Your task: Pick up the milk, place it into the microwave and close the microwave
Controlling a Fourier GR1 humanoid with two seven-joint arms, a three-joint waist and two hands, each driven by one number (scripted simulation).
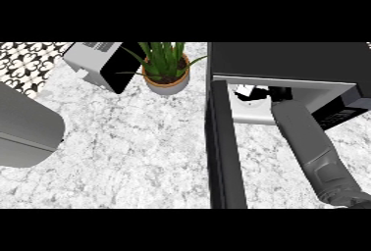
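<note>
The counter [130, 147] is white marble veined grey. The microwave [290, 59] is black, pale grey inside. The plant [163, 56] has green leaves, its pot [168, 84] tan. The tiles [25, 59] carry a black-and-white ornament. The forearm [311, 147] is grey.

The right forearm extends into the open microwave [290, 61], the right robot hand [280, 93] just beside the milk [245, 92]. Its door [221, 157] juts over the marble counter [130, 147], near a potted plant [167, 66].
</note>
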